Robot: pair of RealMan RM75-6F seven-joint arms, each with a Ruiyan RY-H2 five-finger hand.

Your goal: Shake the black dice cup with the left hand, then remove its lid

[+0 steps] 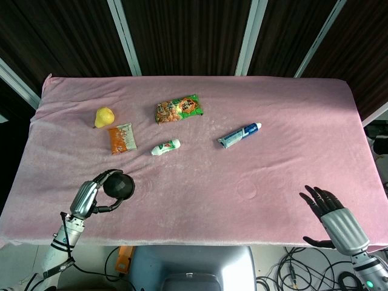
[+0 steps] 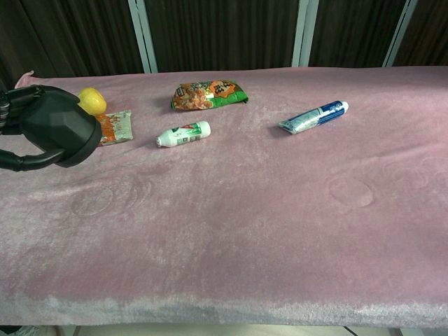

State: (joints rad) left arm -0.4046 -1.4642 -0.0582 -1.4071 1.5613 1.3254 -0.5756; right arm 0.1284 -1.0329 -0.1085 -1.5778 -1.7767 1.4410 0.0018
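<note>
The black dice cup (image 1: 119, 185) is a faceted black shape held off the pink cloth at the front left, and it fills the left edge of the chest view (image 2: 59, 127). My left hand (image 1: 86, 197) grips it, fingers wrapped around its sides (image 2: 10, 115). The lid's seam cannot be made out in either view. My right hand (image 1: 335, 217) hovers at the front right corner of the table with its fingers spread and nothing in them; it does not show in the chest view.
On the pink cloth (image 1: 273, 145) lie a yellow pear (image 1: 103, 116), an orange snack packet (image 1: 122, 138), a small white bottle (image 1: 165, 147), a green-orange chip bag (image 1: 179, 108) and a blue-white toothpaste tube (image 1: 239, 135). A round dent (image 1: 247, 189) marks the cloth.
</note>
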